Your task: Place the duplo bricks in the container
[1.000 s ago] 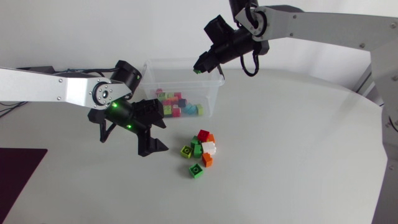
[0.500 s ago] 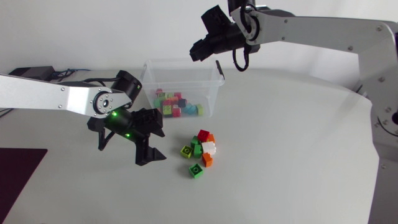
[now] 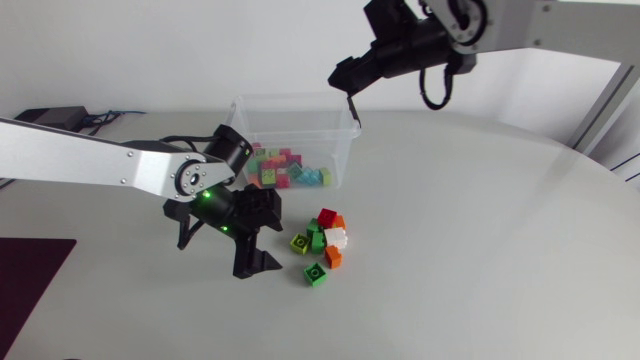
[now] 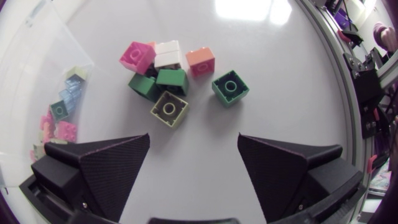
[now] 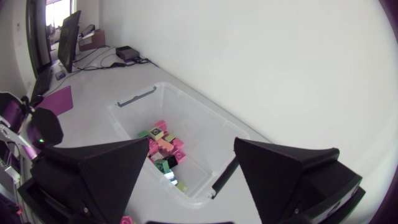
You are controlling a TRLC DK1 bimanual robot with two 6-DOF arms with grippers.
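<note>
Our left claw (image 4: 193,142) hangs wide before the loose duplo bricks (image 3: 325,240); next, drop and pinch one. Right claw (image 5: 191,143) wide, empty, above the container (image 3: 290,100).

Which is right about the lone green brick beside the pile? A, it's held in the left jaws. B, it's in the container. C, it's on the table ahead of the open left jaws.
C: the green brick lies on the table ahead of the left jaws, untouched.
</note>
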